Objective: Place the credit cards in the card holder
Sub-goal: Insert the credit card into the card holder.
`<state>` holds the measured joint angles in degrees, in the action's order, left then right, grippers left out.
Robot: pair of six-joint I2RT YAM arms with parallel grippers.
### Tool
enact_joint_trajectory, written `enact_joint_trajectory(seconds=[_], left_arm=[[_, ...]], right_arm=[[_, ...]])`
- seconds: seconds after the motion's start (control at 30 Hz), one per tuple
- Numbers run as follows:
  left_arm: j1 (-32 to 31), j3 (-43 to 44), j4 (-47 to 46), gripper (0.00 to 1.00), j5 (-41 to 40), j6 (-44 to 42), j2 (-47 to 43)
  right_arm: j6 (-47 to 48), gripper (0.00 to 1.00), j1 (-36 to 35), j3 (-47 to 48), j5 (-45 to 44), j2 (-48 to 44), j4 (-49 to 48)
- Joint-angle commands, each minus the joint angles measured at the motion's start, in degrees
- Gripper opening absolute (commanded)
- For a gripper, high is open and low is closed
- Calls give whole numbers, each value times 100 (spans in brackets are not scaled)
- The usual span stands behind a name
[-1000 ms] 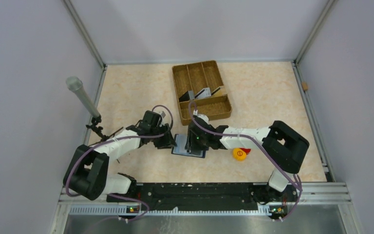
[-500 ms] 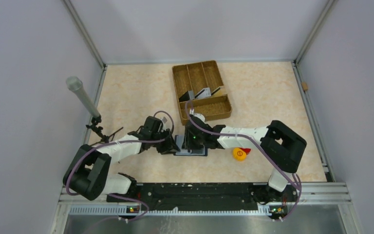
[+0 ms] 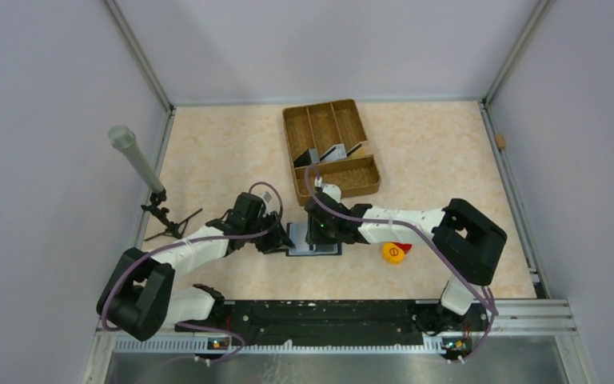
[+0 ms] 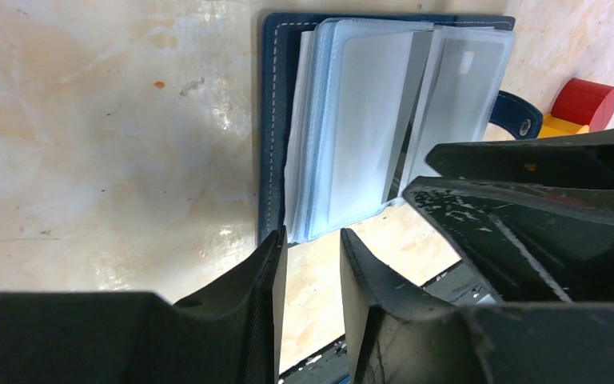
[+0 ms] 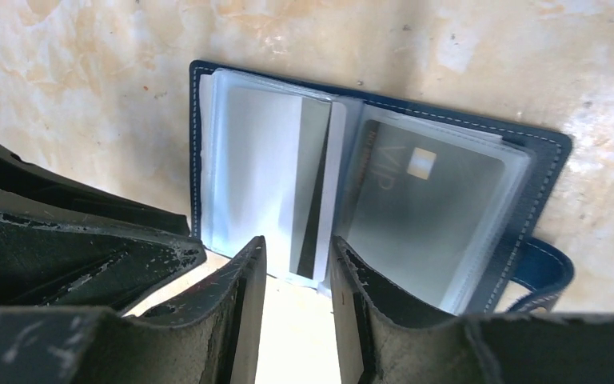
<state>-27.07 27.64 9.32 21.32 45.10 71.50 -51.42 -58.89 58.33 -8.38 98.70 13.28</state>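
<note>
Brown divided tray (image 3: 289,144) beyond the right pincer (image 3: 314,242) on a beige marbled surface (image 3: 224,144), yellow round piece (image 3: 393,254) and red piece (image 3: 403,246) together to that pincer's right, grey cylinder (image 3: 134,158) on a black tripod well left of the left pincer (image 3: 285,239).

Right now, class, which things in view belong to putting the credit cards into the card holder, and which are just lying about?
Belong to the job:
open card holder; credit card already in its sleeve; loose credit cards; left gripper and right gripper at the holder.

Lying about:
brown divided tray holding the loose cards; yellow round piece; red piece; grey tube on its stand.
</note>
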Motion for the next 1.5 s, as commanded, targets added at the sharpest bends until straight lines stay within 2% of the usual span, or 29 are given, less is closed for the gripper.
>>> enact_joint_trajectory(seconds=[0.0, 0.4, 1.03, 1.3, 1.37, 1.47], left_arm=[[-18, 162, 61, 35, -185, -111, -59], [-23, 28, -132, 34, -119, -83, 131], [-105, -239, -785, 32, 247, 406, 131], [-120, -106, -228, 33, -88, 194, -206], [-119, -47, -5, 36, -193, 123, -336], [-115, 18, 173, 40, -306, 70, -486]], right_arm=[[114, 35, -71, 11, -362, -342, 251], [71, 35, -86, 30, 157, 35, -64], [54, 35, -268, 447, 147, 265, -103], [96, 30, -268, 310, -321, 108, 216], [188, 32, -268, 274, -486, -73, 334], [393, 43, -266, 276, -819, -400, 606]])
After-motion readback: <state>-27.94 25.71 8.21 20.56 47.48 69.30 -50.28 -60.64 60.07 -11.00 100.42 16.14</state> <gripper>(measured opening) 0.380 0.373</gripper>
